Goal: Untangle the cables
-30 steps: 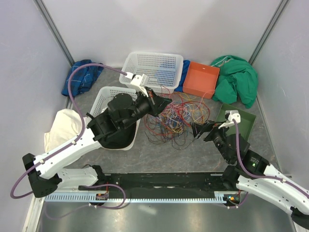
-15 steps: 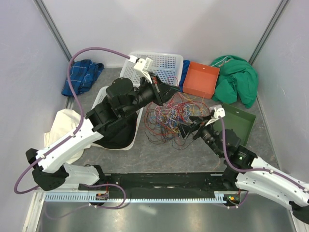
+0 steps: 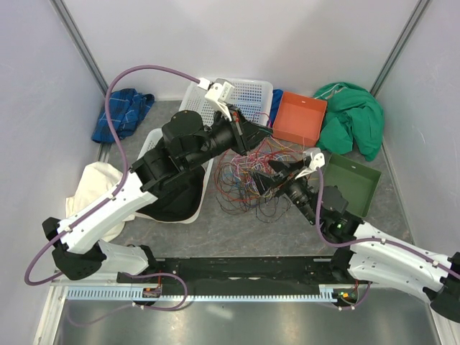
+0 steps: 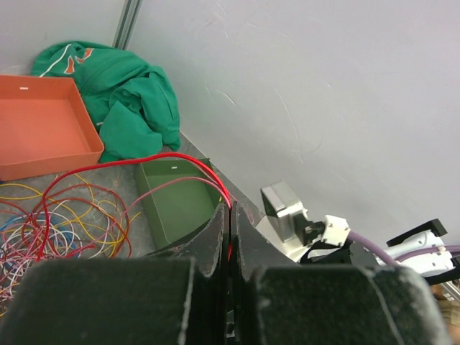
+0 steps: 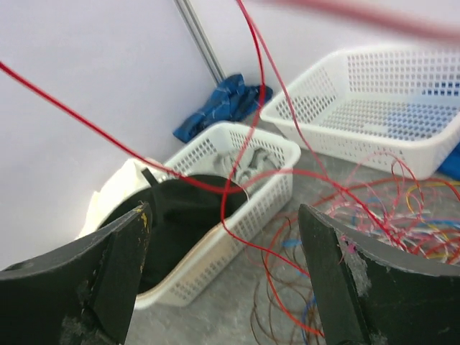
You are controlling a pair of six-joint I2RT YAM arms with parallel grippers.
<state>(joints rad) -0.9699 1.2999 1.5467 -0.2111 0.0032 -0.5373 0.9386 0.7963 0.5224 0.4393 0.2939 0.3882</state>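
Observation:
The cables [image 3: 248, 172] lie as a loose many-coloured tangle on the grey table between the two arms. My left gripper [image 3: 251, 136] is raised over the tangle's far side and shut on a red cable [image 4: 144, 159], which loops from the closed fingertips [image 4: 230, 210] down into the heap [image 4: 43, 223]. My right gripper [image 3: 277, 176] is open above the tangle's middle. In the right wrist view red strands [image 5: 251, 129] hang across the gap between its wide-open fingers [image 5: 115, 266], touching neither, and the tangle [image 5: 402, 208] lies to the right.
Two white baskets stand at the back [image 3: 237, 97] and left [image 3: 154, 144], the left one holding black cloth. An orange tray [image 3: 298, 118], a green tray [image 3: 356, 183] and green cloth [image 3: 352, 115] are on the right. Blue cloth [image 3: 122, 111] and cream cloth [image 3: 90, 190] are on the left.
My left gripper has risen and moved right and back, drawing the red cable up from the heap. My right arm has swung left, bringing its open gripper to the tangle.

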